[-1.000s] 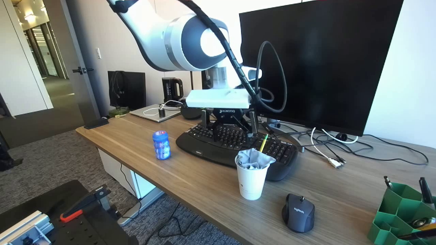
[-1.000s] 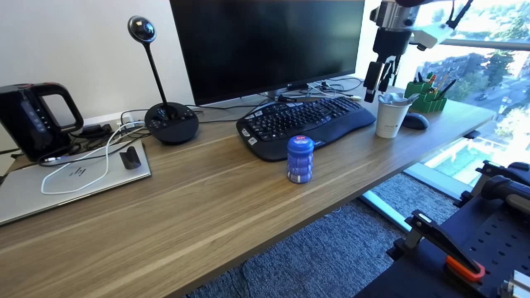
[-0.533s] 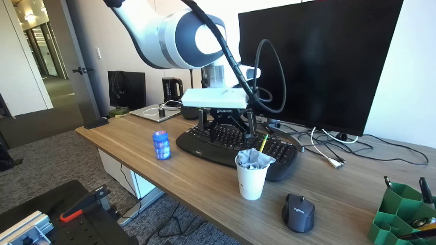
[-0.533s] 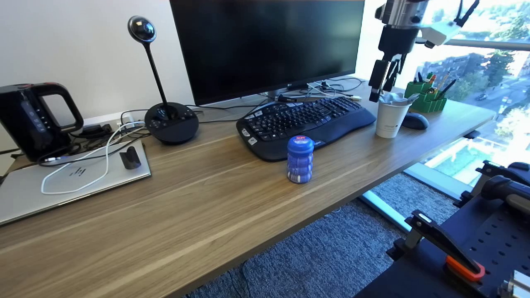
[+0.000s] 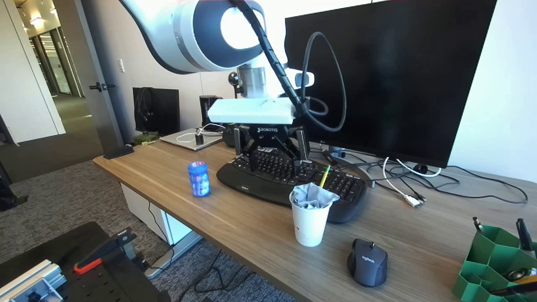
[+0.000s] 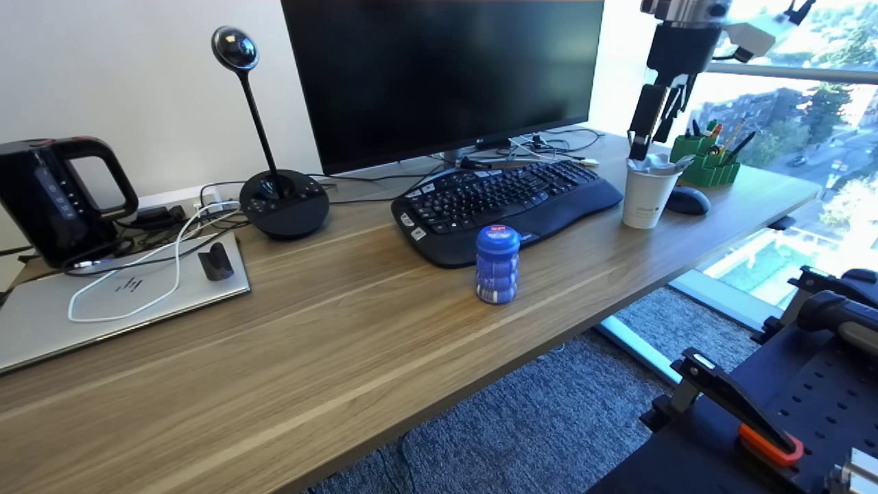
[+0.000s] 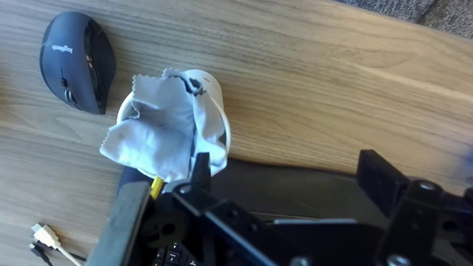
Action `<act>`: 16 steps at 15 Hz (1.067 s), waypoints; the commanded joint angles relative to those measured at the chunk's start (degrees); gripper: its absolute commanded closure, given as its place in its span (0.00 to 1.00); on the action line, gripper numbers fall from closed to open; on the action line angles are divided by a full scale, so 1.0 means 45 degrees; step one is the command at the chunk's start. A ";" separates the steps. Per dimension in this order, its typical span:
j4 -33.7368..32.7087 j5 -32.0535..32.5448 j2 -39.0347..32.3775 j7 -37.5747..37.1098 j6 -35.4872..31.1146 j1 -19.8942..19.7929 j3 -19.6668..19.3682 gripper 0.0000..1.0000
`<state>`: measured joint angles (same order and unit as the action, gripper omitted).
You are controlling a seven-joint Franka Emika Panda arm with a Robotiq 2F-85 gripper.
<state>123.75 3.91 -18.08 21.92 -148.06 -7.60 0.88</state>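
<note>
My gripper hangs over the black keyboard, its jaws wide apart with nothing between them. In the wrist view the fingers of the gripper spread above the keyboard's palm rest, and one overlaps the cloth in the picture. A white paper cup stands on the desk in front of the keyboard, stuffed with a grey-blue cloth. A yellow pencil shows at the cup's rim. Nearby are a dark mouse and a blue ribbed container with a lid, upright on the wood.
A large monitor rises behind the keyboard, with loose cables by its foot. A green pen holder stands past the mouse. At the opposite end are a laptop, a black kettle and a webcam on a stand.
The open gripper has shifted left and slightly up in one of the exterior pictures, and right and slightly up in its counterpart. Cup, container, mouse and keyboard have stayed put.
</note>
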 commanded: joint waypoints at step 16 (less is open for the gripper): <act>0.1239 0.0835 0.0851 -0.1803 0.1038 0.0316 -0.0917 0.00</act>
<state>129.17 5.64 -14.77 16.26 -145.49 -7.29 -2.01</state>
